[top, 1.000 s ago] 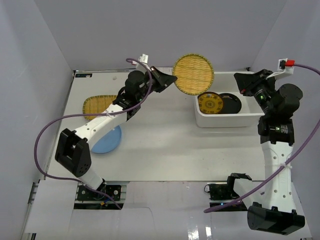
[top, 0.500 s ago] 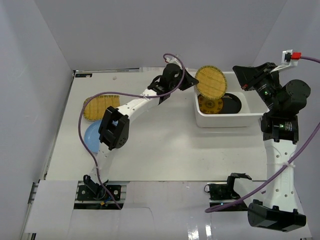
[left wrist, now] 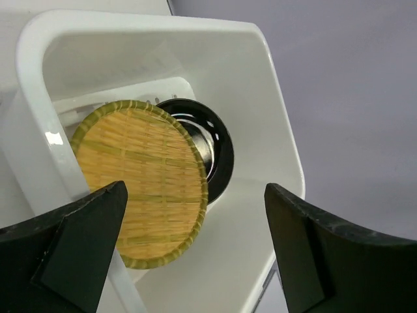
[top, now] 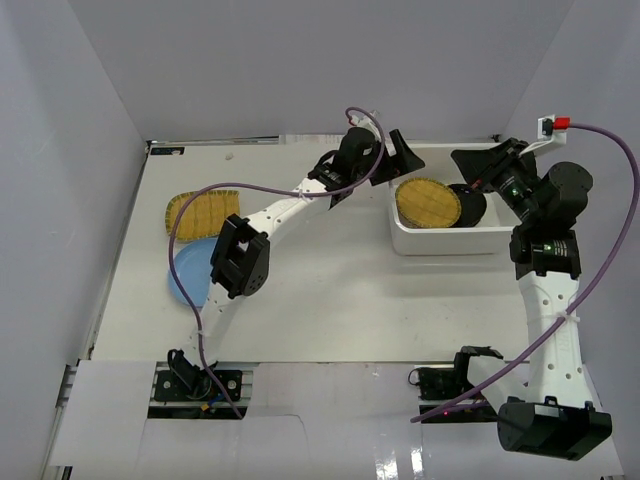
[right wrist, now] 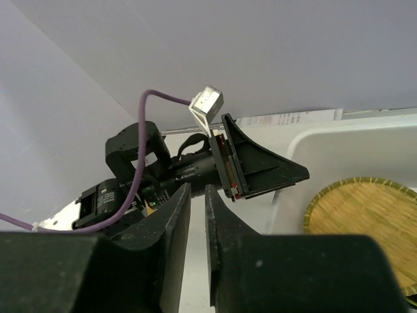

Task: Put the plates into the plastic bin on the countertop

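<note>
The round woven bamboo plate (top: 428,203) now lies inside the plastic bin (top: 440,246), which stands toward the far right corner of the countertop (top: 330,290). Half a second ago it was still gripped on edge above the bin's left wall; a second ago it was held at the bin's left edge, over the far edge of the table. The left gripper (left wrist: 195,192) has since let go. Its fingers stand wide apart just above the bin's left end with nothing between them, and the wrist view looks past them at a slant onto the released plate. The plate occupies the left half of the bin, overlapping the rim of a glossy black plate (top: 472,205) and covering the gold-patterned dish seen there earlier; whether it sits flat or tilted cannot be settled. The right gripper (right wrist: 197,215) hovers over the bin's far right corner, its fingers all but closed and holding nothing. Assessment: this placement is complete. Two plates are visibly outstanding, both near the left edge of the table: the squarish woven bamboo plate (top: 200,212) and, nearer the arms, the light blue plate (top: 185,272), partly beneath the left arm. The left arm is the closer for both. The stack is uneven, so later plates may settle askew.
</note>
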`<state>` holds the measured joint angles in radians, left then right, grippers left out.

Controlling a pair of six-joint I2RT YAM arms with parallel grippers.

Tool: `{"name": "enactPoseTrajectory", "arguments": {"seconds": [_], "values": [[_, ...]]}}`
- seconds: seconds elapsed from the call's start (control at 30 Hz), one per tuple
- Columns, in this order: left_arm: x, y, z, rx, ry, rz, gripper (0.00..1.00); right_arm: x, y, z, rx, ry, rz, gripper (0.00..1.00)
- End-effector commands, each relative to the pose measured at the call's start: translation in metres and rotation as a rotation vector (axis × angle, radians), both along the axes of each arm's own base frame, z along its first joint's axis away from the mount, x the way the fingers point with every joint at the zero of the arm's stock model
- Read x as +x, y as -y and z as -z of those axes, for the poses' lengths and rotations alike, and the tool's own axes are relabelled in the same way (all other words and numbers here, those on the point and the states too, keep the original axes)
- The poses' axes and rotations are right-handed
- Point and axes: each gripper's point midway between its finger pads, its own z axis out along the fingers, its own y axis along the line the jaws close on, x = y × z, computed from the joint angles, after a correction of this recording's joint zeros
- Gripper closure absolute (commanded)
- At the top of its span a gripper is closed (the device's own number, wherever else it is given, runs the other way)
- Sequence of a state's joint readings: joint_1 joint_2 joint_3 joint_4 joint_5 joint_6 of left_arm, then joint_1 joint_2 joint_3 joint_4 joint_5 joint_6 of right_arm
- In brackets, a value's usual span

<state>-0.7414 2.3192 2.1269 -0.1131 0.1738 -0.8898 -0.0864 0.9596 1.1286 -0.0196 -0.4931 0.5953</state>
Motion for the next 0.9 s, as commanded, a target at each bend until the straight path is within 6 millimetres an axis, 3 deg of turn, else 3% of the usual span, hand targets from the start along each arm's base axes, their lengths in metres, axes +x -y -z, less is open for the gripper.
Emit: {"name": "enactPoseTrajectory", "arguments": {"seconds": [0.0, 0.07, 0.17, 0.2, 0.23, 0.3, 0.33, 0.37, 0.4, 0.43, 0.47, 0.5, 0.53, 0.57, 0.6, 0.63, 0.67, 0.7, 0.73, 0.77, 0.8, 0.87], "values": [[-0.006, -0.012, -0.070, -0.052, 0.115, 0.018, 0.02, -0.001, -0.002, -0.010, -0.010, 0.059, -0.005, 0.77], [-0.005, -0.024, -0.095, -0.059, 0.164, 0.012, 0.02, -0.001, -0.006, -0.008, -0.010, 0.056, -0.018, 0.75], [0.001, -0.052, -0.110, -0.056, 0.179, -0.012, 0.02, 0.000, -0.018, 0.003, -0.012, 0.031, -0.065, 0.69], [-0.002, -0.068, -0.133, -0.075, 0.205, -0.027, 0.02, 0.001, -0.025, 0.005, -0.020, 0.028, -0.085, 0.66], [0.006, -0.089, -0.118, -0.042, 0.177, -0.058, 0.02, -0.001, -0.048, 0.011, -0.026, 0.012, -0.155, 0.65], [0.009, -0.124, -0.115, -0.008, 0.167, -0.115, 0.02, 0.000, -0.076, 0.019, -0.060, 0.005, -0.214, 0.63], [0.011, -0.165, -0.139, -0.013, 0.199, -0.192, 0.02, -0.008, -0.118, 0.027, -0.079, -0.015, -0.319, 0.61], [0.010, -0.187, -0.099, 0.047, 0.129, -0.227, 0.02, -0.006, -0.135, 0.033, -0.101, -0.027, -0.328, 0.59], [0.009, -0.212, -0.091, 0.066, 0.109, -0.269, 0.02, -0.009, -0.157, 0.040, -0.118, -0.037, -0.369, 0.56], [0.007, -0.257, -0.106, 0.063, 0.128, -0.354, 0.02, -0.018, -0.194, 0.053, -0.133, -0.052, -0.447, 0.55], [0.001, -0.287, -0.059, 0.135, 0.028, -0.414, 0.02, -0.016, -0.205, 0.062, -0.135, -0.066, -0.440, 0.54], [-0.004, -0.314, -0.048, 0.156, -0.003, -0.468, 0.03, -0.018, -0.218, 0.070, -0.135, -0.076, -0.457, 0.50], [-0.011, -0.363, -0.053, 0.168, -0.008, -0.583, 0.03, -0.020, -0.239, 0.085, -0.127, -0.101, -0.478, 0.49], [-0.025, -0.390, -0.014, 0.205, -0.092, -0.639, 0.04, -0.021, -0.249, 0.092, -0.128, -0.113, -0.484, 0.45], [-0.029, -0.434, -0.005, 0.205, -0.121, -0.740, 0.05, -0.019, -0.264, 0.113, -0.150, -0.151, -0.496, 0.43], [-0.039, -0.458, 0.002, 0.207, -0.140, -0.796, 0.06, -0.030, -0.283, 0.123, -0.167, -0.166, -0.531, 0.41], [-0.053, -0.484, -0.003, 0.196, -0.127, -0.867, 0.06, -0.032, -0.294, 0.129, -0.171, -0.170, -0.537, 0.39], [-0.067, -0.503, 0.023, 0.204, -0.191, -0.913, 0.06, -0.032, -0.311, 0.157, -0.193, -0.219, -0.561, 0.34], [-0.076, -0.537, 0.029, 0.190, -0.219, -0.995, 0.07, -0.044, -0.328, 0.169, -0.196, -0.237, -0.604, 0.31], [-0.086, -0.546, 0.033, 0.188, -0.240, -1.017, 0.07, -0.048, -0.341, 0.175, -0.171, -0.252, -0.632, 0.29], [-0.093, -0.562, 0.044, 0.215, -0.271, -1.081, 0.07, -0.051, -0.361, 0.203, -0.189, -0.304, -0.663, 0.28], [-0.100, -0.573, 0.053, 0.242, -0.286, -1.137, 0.08, -0.049, -0.384, 0.239, -0.184, -0.391, -0.685, 0.27]]}}
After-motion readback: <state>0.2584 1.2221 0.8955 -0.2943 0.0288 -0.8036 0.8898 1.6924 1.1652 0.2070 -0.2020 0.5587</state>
